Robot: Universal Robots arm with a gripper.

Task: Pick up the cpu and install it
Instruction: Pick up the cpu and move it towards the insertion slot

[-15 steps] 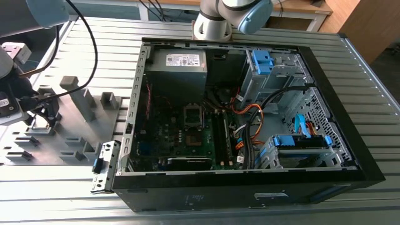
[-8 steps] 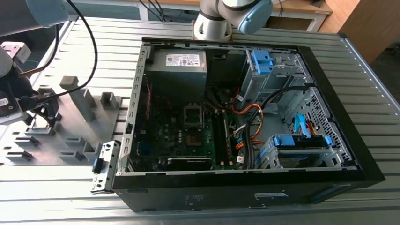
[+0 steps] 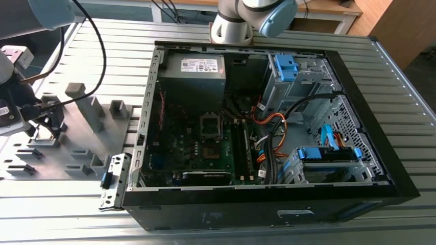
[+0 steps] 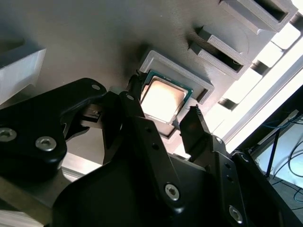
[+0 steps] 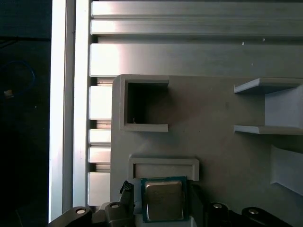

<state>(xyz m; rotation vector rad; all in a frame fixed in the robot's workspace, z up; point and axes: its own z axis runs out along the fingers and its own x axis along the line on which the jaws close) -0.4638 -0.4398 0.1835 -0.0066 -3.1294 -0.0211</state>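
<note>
Cpu (image 5: 163, 199) lay flat in a shallow raised frame (image 5: 163, 164) on the grey plate (image 5: 227, 156), with its metal lid up and a thin green rim showing round it. The plate sat on the slatted table (image 3: 402, 97) at the exterior view's left, right beside the open case (image 3: 272, 209) with the socket (image 3: 210, 126) on its board.

The gripper (image 5: 161, 201) hung right over the chip. In both wrist views its fingers (image 4: 191, 124) stood parted to about the chip's width, one just beside each of two opposite edges. They looked not yet closed on it, with a sliver of gap on one side.

By its look the chip would be very light and quite stiff: a thin board under a smooth, shiny lid. The lid probably offered little friction from above. The hold therefore had to be on the two opposite edges of the green board, taken square and near their middles so the piece would not swivel. Those edges were thin, so the contact was likely small and a slight skew could let the chip tip or slide out. I judged it fragile as well. The underside, hidden here, most likely carried fine contacts, and hard squeezing could chip the board. A light, even pinch suited it best, and the frame's walls left little room beside the chip.
</note>
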